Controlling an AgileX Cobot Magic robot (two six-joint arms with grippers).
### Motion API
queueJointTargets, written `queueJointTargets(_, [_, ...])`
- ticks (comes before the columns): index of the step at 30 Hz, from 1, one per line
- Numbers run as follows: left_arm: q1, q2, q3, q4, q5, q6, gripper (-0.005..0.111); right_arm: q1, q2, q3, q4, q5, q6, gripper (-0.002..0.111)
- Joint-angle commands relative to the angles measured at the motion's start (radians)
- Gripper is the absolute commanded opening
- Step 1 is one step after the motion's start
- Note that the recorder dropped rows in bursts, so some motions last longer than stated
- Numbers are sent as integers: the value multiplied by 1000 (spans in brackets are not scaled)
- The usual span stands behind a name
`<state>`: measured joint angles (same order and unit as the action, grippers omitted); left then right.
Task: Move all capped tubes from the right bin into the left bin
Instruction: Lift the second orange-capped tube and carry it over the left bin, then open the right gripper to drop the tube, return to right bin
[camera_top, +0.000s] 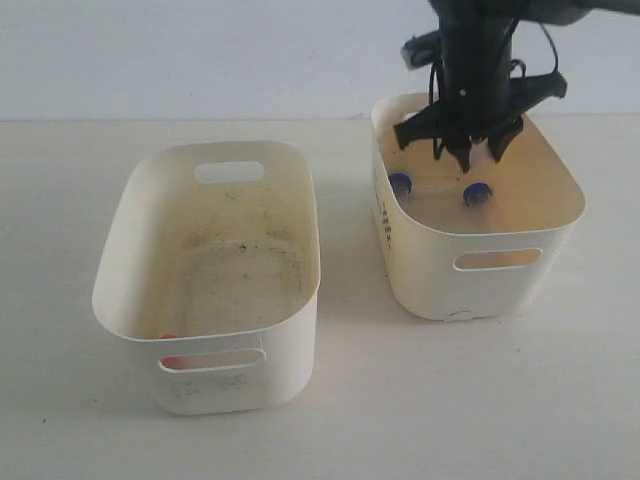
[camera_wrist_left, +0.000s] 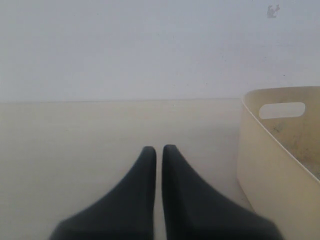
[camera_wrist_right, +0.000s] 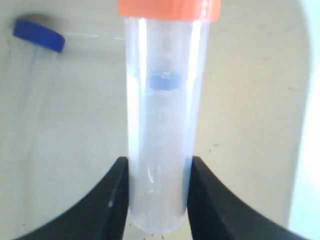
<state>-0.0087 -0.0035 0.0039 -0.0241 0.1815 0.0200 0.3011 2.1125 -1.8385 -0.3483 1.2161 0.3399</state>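
My right gripper (camera_top: 466, 150) reaches down into the yellowish right bin (camera_top: 480, 235). In the right wrist view the right gripper (camera_wrist_right: 159, 162) is shut on a clear capped tube (camera_wrist_right: 160, 110) with an orange cap (camera_wrist_right: 169, 9), its fingers pressing both sides of the tube's lower end. Two blue-capped tubes (camera_top: 400, 183) (camera_top: 477, 194) lie on that bin's floor; one (camera_wrist_right: 39, 35) shows beside the held tube. An orange cap (camera_top: 168, 337) peeks from the near end of the scuffed left bin (camera_top: 215, 300). My left gripper (camera_wrist_left: 159, 147) is shut and empty, beside the left bin (camera_wrist_left: 280, 150).
Both bins stand on a pale table (camera_top: 350, 400) with a gap between them. A white wall (camera_top: 200, 50) runs behind. The left arm is out of the exterior view.
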Motion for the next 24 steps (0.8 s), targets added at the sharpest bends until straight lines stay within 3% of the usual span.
queueJointTargets(1, [-1, 4, -4, -2, -10, -4, 4, -1, -117, 1, 71, 5, 1, 0])
queueJointTargets(6, [-1, 4, -4, -2, -10, -4, 4, 26, -219, 1, 297, -24, -55, 0])
queueJointTargets(10, [-1, 4, -4, -2, -10, -4, 4, 106, -252, 1, 448, -24, -131, 0])
queueJointTargets(18, [-1, 4, -4, -2, -10, -4, 4, 295, -251, 48, 474, -127, -136, 1])
queueJointTargets(20, [-1, 4, -4, -2, -10, -4, 4, 330, -251, 76, 474, -178, -136, 7])
queueJointTargets(24, [-1, 4, -4, -2, -10, -4, 4, 369, -251, 153, 478, -256, -136, 33])
